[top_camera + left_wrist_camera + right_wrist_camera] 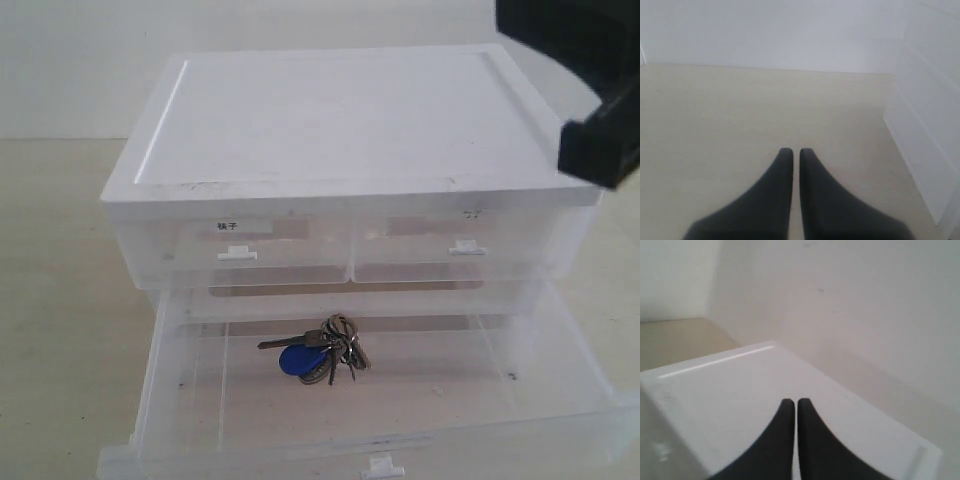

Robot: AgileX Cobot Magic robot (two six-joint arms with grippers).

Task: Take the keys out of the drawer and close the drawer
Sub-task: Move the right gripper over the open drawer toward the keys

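The drawer, a wide translucent one with a small white tab handle, stands pulled out under the white cabinet. The keys, a silver bunch with a round blue fob, lie on its floor near the middle. My right gripper is shut and empty, hovering over the cabinet's flat top; the black bulk of its arm fills the exterior view's top right corner. My left gripper is shut on nothing above the beige table, with the cabinet's side beside it. The exterior view does not show it.
Two half-width labelled drawers sit shut above the open one. A white wall rises behind the cabinet. Beige tabletop lies to the left of the cabinet.
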